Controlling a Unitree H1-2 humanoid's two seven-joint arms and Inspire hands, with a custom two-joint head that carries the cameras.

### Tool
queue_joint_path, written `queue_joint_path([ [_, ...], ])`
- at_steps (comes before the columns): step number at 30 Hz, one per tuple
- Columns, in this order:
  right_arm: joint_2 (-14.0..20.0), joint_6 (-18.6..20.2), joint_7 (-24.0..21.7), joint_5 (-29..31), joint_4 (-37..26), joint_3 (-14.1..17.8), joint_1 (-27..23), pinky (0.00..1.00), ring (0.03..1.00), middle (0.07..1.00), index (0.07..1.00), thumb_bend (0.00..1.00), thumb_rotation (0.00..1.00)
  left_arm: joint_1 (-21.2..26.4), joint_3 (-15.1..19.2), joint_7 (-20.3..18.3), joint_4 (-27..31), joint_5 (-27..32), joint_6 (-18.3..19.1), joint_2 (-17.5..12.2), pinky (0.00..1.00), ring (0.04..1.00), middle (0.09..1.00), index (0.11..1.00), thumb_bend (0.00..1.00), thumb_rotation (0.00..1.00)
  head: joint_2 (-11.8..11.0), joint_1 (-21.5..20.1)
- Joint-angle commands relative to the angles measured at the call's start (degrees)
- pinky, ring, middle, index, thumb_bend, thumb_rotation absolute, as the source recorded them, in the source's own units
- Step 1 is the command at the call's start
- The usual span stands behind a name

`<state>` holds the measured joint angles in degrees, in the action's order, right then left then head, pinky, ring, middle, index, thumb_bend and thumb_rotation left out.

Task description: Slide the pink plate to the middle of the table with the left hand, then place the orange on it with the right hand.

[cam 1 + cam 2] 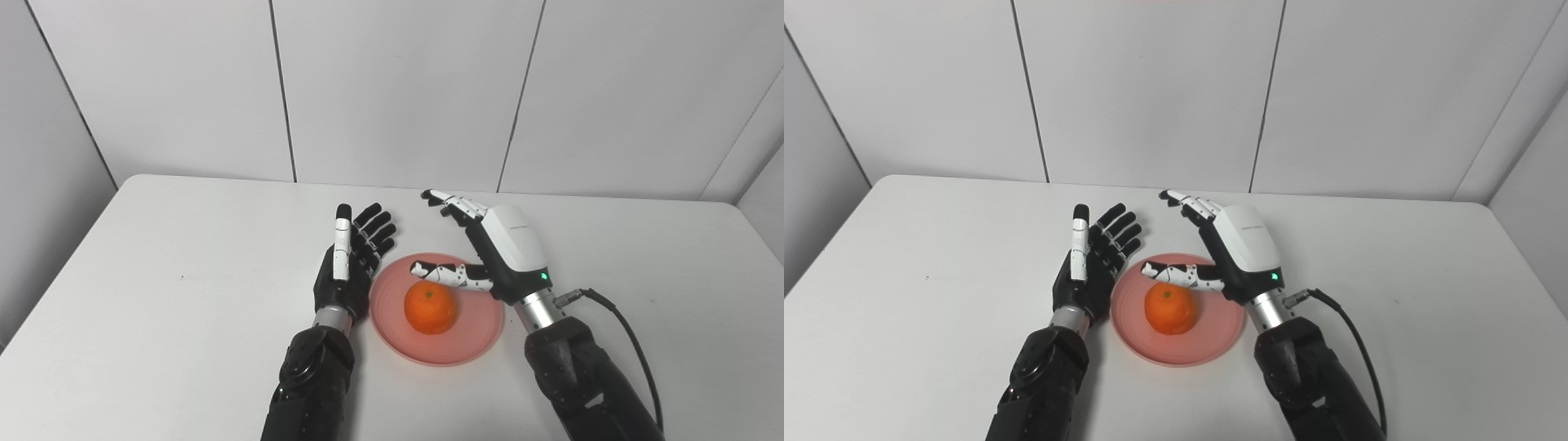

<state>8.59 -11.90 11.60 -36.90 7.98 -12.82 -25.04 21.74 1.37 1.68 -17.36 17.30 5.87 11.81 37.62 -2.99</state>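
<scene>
Orange on the pink plate, both hands released beside it.

Left eye view: the orange (pixel 430 308) sits on the pink plate (pixel 465 343), which lies on the white table (pixel 153 275). The left hand (pixel 352 260) stands just left of the plate's rim, palm turned toward the plate, its fingers (pixel 376 229) straight and spread, pointing away beyond the plate and grasping nothing. The right hand (pixel 490 251) hovers over the plate's far right edge, released; its thumb (pixel 450 274) reaches over the plate just behind the orange, apart from it as far as can be told, and its fingers (pixel 450 201) stretch out past the far rim.
Right eye view: the same layout, with the orange (pixel 1170 308) between the two hands, nearer than all the fingertips. A black cable (pixel 1353 343) runs from the right wrist along the arm.
</scene>
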Motion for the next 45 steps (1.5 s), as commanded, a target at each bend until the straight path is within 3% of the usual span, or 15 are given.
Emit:
queue_joint_path([
  [1, -2.03, -2.91, 3.54, 5.65, -0.16, 3.43, -1.33, 0.72, 0.789, 0.854, 0.927, 0.79, 1.0, -2.58, -1.48, 0.22, -3.37, -4.41, -3.1, -0.87, 0.99, 0.903, 0.877, 0.813, 0.88, 0.83, 0.01, 0.16],
  [5, -5.93, -2.0, 2.01, 18.96, 1.05, 9.62, -0.25, 0.83, 0.883, 0.924, 0.992, 0.76, 1.0, -2.0, -3.3, 1.08, -4.94, -10.87, -10.8, -2.48, 1.0, 0.976, 0.961, 0.907, 0.89, 0.83, 0.01, 0.16],
  [8, -7.09, -0.45, -0.23, 26.96, 2.33, 12.98, 0.4, 0.89, 0.903, 0.943, 0.999, 0.79, 1.0, -1.66, -3.71, 2.16, -5.43, -14.66, -15.42, -3.14, 1.0, 0.995, 0.977, 0.934, 0.87, 0.81, 0.08, 0.22],
  [13, -7.87, 0.9, -3.07, 36.3, 6.38, 16.75, 2.85, 0.96, 0.932, 0.955, 1.0, 0.86, 1.0, -0.9, -4.06, 10.47, -6.54, -24.82, -21.09, -4.08, 0.9, 0.96, 0.978, 0.97, 0.85, 0.81, 0.15, 0.11],
  [15, -8.5, 1.61, -3.97, 38.93, 7.4, 17.51, 3.69, 0.99, 0.954, 0.954, 0.981, 0.84, 1.0, -0.61, -3.79, 12.59, -7.53, -26.69, -22.34, -4.15, 0.94, 0.986, 0.998, 0.995, 0.83, 0.83, 0.15, 0.11],
  [20, -9.23, 1.76, -5.29, 41.9, 11.41, 18.21, 5.57, 1.0, 0.983, 0.971, 0.999, 0.77, 1.0, -0.78, -3.42, 14.63, -8.1, -28.51, -20.15, -4.44, 0.98, 1.0, 1.0, 1.0, 0.81, 0.85, 0.34, 0.37],
  [26, -8.8, 4.38, -8.27, 43.35, 13.85, 17.14, 7.54, 1.0, 0.999, 0.975, 0.994, 0.82, 1.0, -2.09, -2.05, 15.33, -6.44, -26.76, -15.25, -2.96, 0.95, 0.999, 1.0, 1.0, 0.8, 0.89, 0.53, 0.2],
  [28, -8.47, 4.99, -8.88, 42.71, 14.13, 16.48, 8.08, 1.0, 0.995, 0.964, 0.977, 0.82, 1.0, -2.11, -1.49, 15.29, -6.13, -25.92, -13.92, -2.43, 0.86, 0.925, 0.952, 1.0, 0.8, 0.89, 0.53, 0.2],
  [35, -8.76, 6.3, -9.06, 41.71, 13.26, 15.81, 8.89, 1.0, 0.965, 0.937, 0.951, 0.82, 1.0, -1.51, -0.54, 13.79, -5.2, -23.82, -9.45, -2.21, 0.8, 0.898, 0.924, 1.0, 0.8, 0.9, 0.67, -0.03],
  [37, -8.8, 6.68, -9.19, 41.62, 12.9, 15.7, 8.97, 1.0, 0.963, 0.935, 0.946, 0.81, 1.0, -1.4, -0.34, 13.04, -4.3, -23.13, -6.62, -2.26, 0.83, 0.913, 0.936, 1.0, 0.82, 0.91, 0.67, -0.03],
  [41, -8.83, 7.18, -9.28, 41.37, 12.59, 15.62, 8.98, 1.0, 0.962, 0.933, 0.942, 0.82, 1.0, -1.5, -0.07, 11.66, -2.57, -21.92, -3.1, -2.35, 0.97, 0.993, 0.997, 1.0, 0.83, 0.94, 0.67, -0.03],
  [45, -8.96, 7.22, -9.36, 41.58, 12.65, 15.78, 8.97, 1.0, 0.961, 0.932, 0.947, 0.82, 1.0, -1.58, -0.15, 10.92, -1.67, -21.62, -0.85, -2.49, 1.0, 1.0, 1.0, 1.0, 0.85, 0.96, 0.67, -0.03],
])
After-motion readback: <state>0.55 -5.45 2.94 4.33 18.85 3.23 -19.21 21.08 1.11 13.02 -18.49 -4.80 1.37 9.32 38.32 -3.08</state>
